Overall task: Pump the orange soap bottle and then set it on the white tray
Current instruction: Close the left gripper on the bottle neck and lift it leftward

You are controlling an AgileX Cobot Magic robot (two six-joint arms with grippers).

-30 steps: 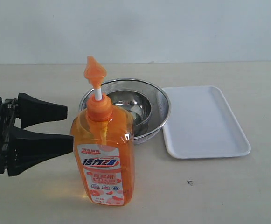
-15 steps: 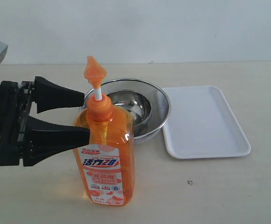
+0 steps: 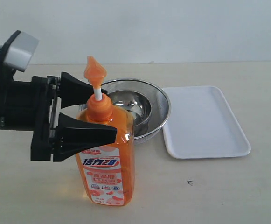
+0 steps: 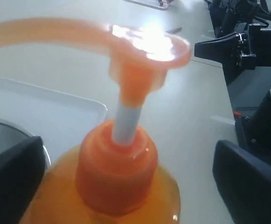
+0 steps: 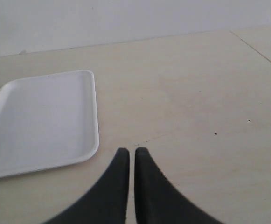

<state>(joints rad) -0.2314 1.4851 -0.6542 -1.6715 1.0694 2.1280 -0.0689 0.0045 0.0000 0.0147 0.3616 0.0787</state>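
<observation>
The orange soap bottle (image 3: 108, 158) stands upright on the table in front of the bowls, its pump head (image 3: 94, 71) raised on the white stem. My left gripper (image 3: 109, 112) is open, with one finger behind the bottle's collar and one in front of its shoulder. In the left wrist view the collar (image 4: 116, 168) sits between the two fingers (image 4: 11, 182), with gaps on both sides. The white tray (image 3: 203, 121) lies empty at the right. My right gripper (image 5: 128, 151) is shut on nothing, well above bare table beside the tray (image 5: 42, 121).
Two nested round steel bowls (image 3: 161, 100) stand just behind the bottle, touching the tray's left edge. A pale wall closes the far side of the table. The right arm (image 4: 247, 42) shows in the left wrist view, beyond the table's edge.
My left gripper has moved right and slightly up, from beside the bottle to straddling its collar, still open. The bottle and tray have not moved.
</observation>
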